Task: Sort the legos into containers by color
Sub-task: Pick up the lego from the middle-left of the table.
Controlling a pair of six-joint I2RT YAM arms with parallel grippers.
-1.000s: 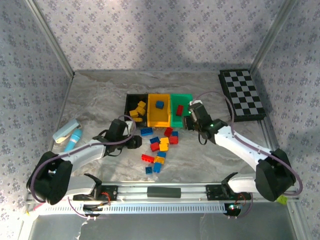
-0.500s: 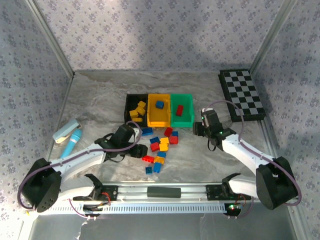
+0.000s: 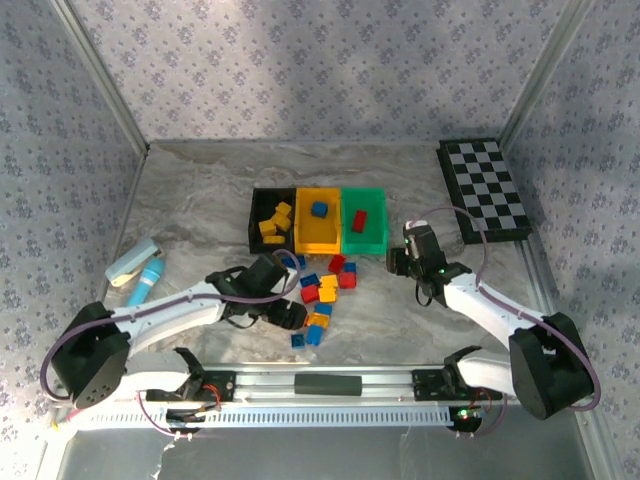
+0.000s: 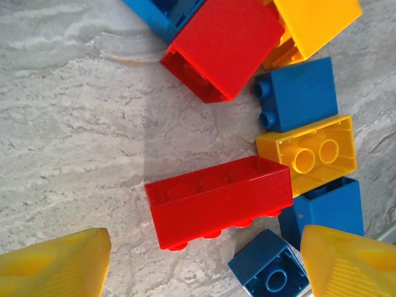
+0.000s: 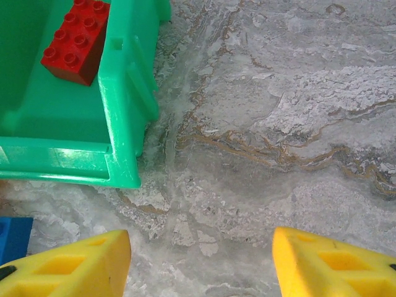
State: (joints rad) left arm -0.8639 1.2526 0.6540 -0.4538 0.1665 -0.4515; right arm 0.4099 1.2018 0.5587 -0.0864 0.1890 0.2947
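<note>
Legos (image 4: 219, 207) partly cropped; left end effector (image 4: 204, 234) and right end effector (image 5: 199, 235) both gape empty.

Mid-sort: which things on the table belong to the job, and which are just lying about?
Job: legos, black bin, yellow bin, green bin.
Lying about: chequered board, white object and light-blue tube at the left.

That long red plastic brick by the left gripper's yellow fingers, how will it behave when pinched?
The long red plastic brick looks rigid, so it probably won't flex. Its glossy flat sides may slip slightly. The blue plastic brick beside its end would likely get nudged.
</note>
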